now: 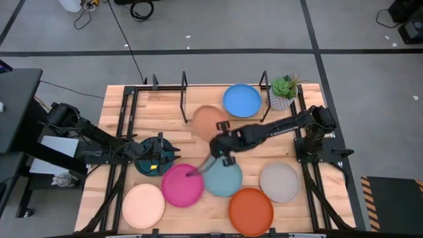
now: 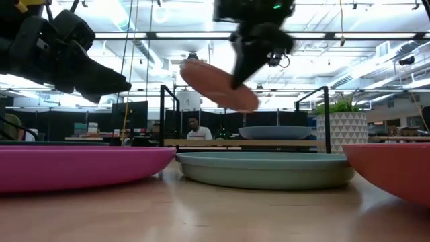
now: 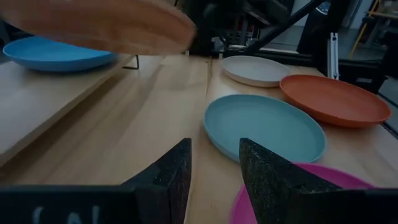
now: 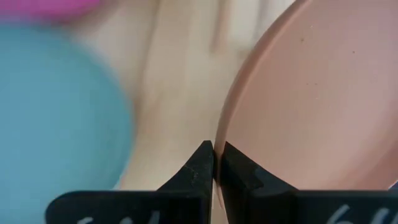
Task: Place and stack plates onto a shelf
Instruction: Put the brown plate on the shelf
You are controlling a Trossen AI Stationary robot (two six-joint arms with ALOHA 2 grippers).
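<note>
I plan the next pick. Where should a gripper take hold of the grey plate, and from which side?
Probably at its thin rim. The grey plate lies flat, touching the orange plate but apart from the light teal plate; its outer edge, away from both, looks clear, so come from above there, one finger either side of the rim.

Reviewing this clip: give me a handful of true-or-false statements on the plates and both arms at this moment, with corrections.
1. The right tool grips the tan-brown plate by its rim, lifted off the table. True.
2. The blue plate lies on the shelf. True.
3. The left tool holds the magenta plate. False: its fingers are open, holding nothing.
4. The orange plate is stacked on the grey plate. False: they lie side by side on the table.
</note>
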